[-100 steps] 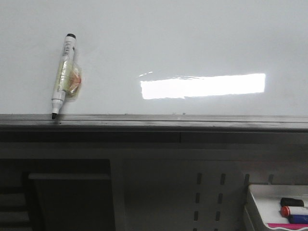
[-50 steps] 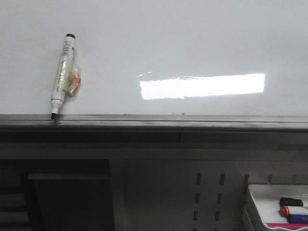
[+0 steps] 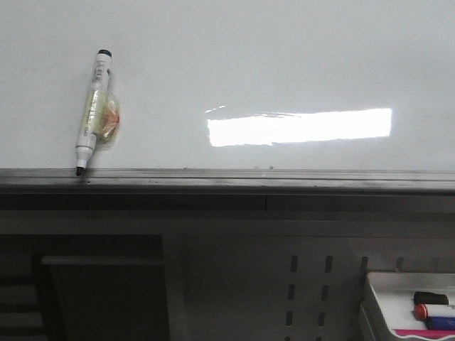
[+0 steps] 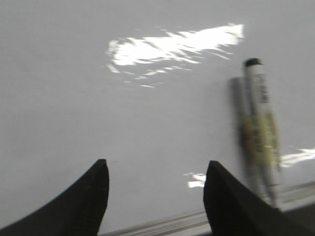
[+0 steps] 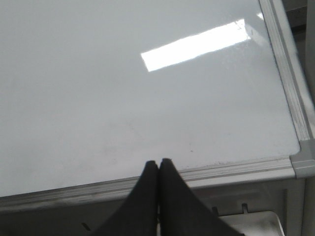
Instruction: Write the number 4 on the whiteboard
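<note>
Left gripper (image 4: pixel 156 196) jaws spread wide, holding nothing, over the whiteboard (image 3: pixel 284 64); right gripper (image 5: pixel 158 169) jaws pressed together, empty. Marker (image 3: pixel 93 106) near-upright, tip down on ledge (image 3: pixel 234 177).

whiteboard (image 3: pixel 284 64) surface open, only marker (image 3: pixel 92 106) lying at left edge

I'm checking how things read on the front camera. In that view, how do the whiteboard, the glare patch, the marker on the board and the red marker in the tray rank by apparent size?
Largest to smallest:
1. whiteboard
2. glare patch
3. marker
4. red marker, partly cut off
</note>
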Robot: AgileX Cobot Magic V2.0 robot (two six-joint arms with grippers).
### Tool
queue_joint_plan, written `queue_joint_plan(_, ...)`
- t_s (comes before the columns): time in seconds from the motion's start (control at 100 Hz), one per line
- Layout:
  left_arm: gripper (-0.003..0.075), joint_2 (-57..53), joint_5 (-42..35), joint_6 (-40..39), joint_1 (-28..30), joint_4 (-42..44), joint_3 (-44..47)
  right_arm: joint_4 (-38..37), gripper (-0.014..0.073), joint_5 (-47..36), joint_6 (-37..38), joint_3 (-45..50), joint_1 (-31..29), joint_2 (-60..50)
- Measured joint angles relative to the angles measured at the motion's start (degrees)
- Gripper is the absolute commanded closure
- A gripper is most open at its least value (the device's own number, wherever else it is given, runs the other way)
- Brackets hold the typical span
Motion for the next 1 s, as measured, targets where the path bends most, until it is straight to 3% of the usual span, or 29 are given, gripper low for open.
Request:
queue_joint_plan(0.16, 0.0321, 6.57, -5.82, -0.24, -7.79, -2.15, -0.78, 0.00, 0.0658, 0.00, 0.00, 0.00, 0.00, 0.00)
queue_joint_plan(0.42, 0.0321, 15.74, -6.97, -1.43, -13.56, -3.55, -4.93, 0.00, 0.0658, -0.04, 0.00, 0.00, 0.00, 0.00)
queue_joint_plan(0.91, 0.0322, 26.42, -9.83, -5.55, -14.51, -8.72, -7.66, 0.00, 0.0658, -3.44, 0.00, 0.00, 0.00, 0.00)
queue_joint_plan(1.0, 0.0358, 27.27, -11.86, -5.65, -14.61, -8.73, -7.77, 0.00, 0.0658, -4.23, 0.00, 0.00, 0.00, 0.00)
